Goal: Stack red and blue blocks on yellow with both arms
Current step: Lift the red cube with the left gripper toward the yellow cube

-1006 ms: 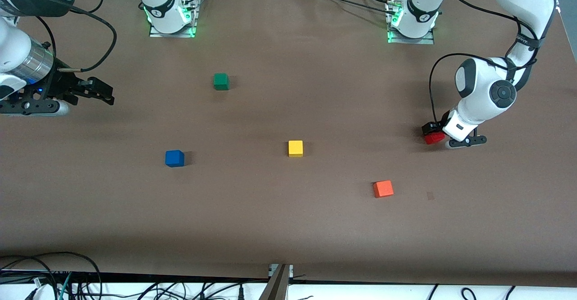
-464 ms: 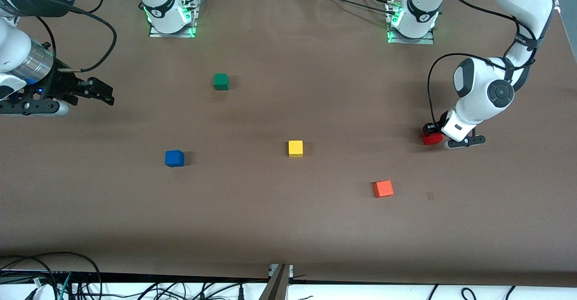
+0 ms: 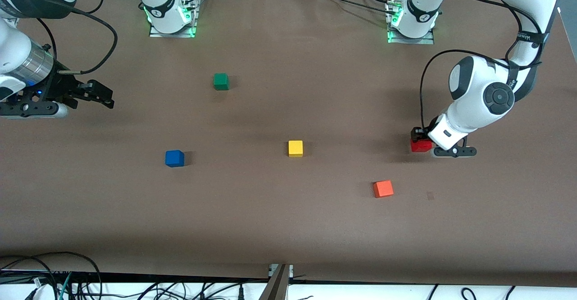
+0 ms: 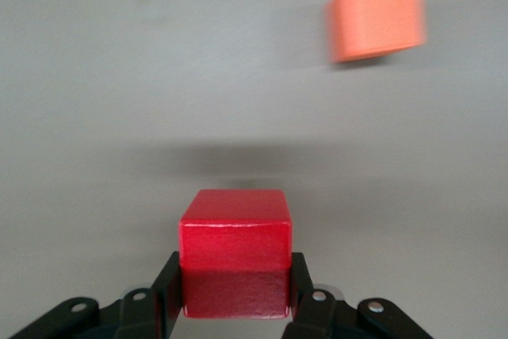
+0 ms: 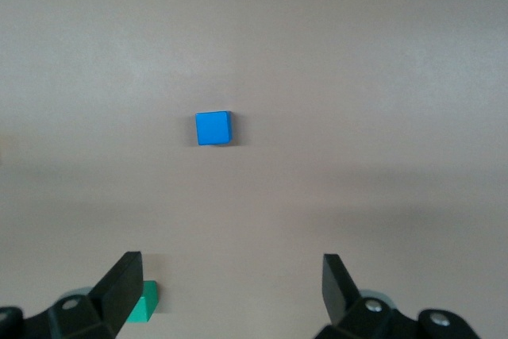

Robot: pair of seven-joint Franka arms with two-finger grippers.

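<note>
The left pincer (image 3: 422,143) is clamped on the red block (image 3: 421,146), one finger (image 4: 165,291) pressed to each side face. In the left wrist view the block (image 4: 235,253) sits square between the fingers, its top face level, with its shadow on the counter (image 3: 288,228) ahead of it, so it hangs well above the surface toward the left arm's end. A cube has no long axis; its held faces run parallel to the fingers.

The orange block (image 3: 383,188) lies near this pincer, nearer to the front camera, and is turned slightly askew. The yellow block (image 3: 295,148) sits well apart from the left pincer toward the middle of the counter, with bare brown surface all the way between them and nothing touching it.

The right pincer (image 3: 101,95) waits in the air over the right arm's end of the counter, its fingers (image 5: 121,283) spread wide and holding nothing. The blue block (image 3: 174,158) rests flat on the counter, well apart from this pincer, nearer to the front camera, with open room on every side. In the right wrist view it (image 5: 213,128) shows midway between the spread fingers. The green block (image 3: 221,81) stands by itself nearer to the arm bases, clear of both pincers.

A broad bare strip runs along the counter's edge nearest the front camera.
</note>
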